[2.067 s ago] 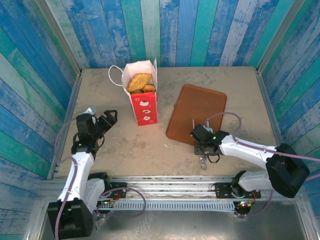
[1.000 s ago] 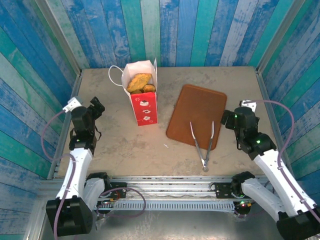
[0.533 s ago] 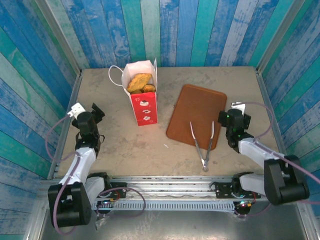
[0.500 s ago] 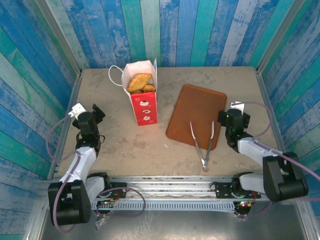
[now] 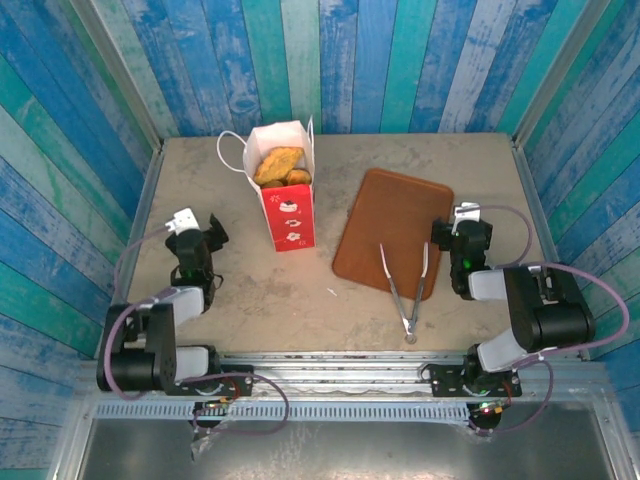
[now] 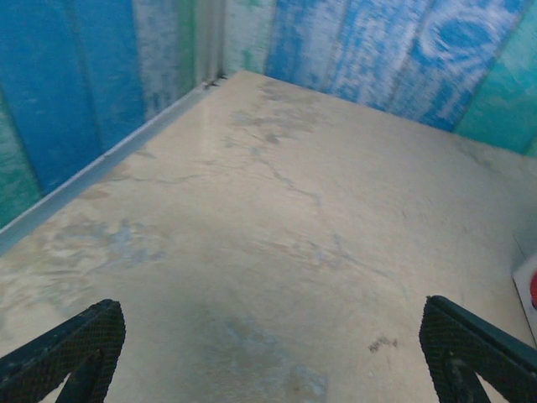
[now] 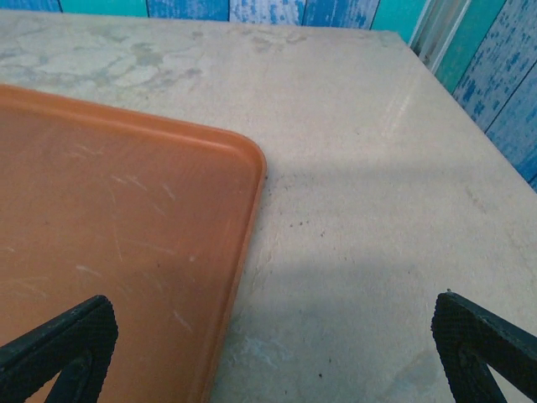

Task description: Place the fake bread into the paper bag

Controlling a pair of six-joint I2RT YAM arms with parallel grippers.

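1. Fake bread (image 5: 278, 163): golden-brown pieces sitting in the open mouth of the paper bag (image 5: 289, 215), beyond and to the right of the left gripper (image 5: 212, 232), well apart from it. Judged light and rigid-skinned with a smooth, rather slippery surface. Best held across the narrow middle of a piece, not by its tapered ends.
2. Paper bag: upright, red panel facing the arms, white cord handle (image 5: 230, 150) looped out on the side toward the left gripper. Judged thin and light, so easily tipped or crushed. It should be steadied at the rim or handle, not squeezed at the walls.
3. Left gripper: fingers spread wide, nothing between them, raised over bare table (image 6: 277, 210).
4. Right gripper (image 5: 442, 233): fingers spread wide, holding nothing. The brown tray (image 7: 109, 218) lies just to its left, bare of bread.
5. Metal tongs (image 5: 407, 287): nearer than the right gripper and to its left, lying half on the tray.
6. Hidden: the number of pieces lower in the bag and the bag's far side. Whether the bread is hard or foam cannot be told.
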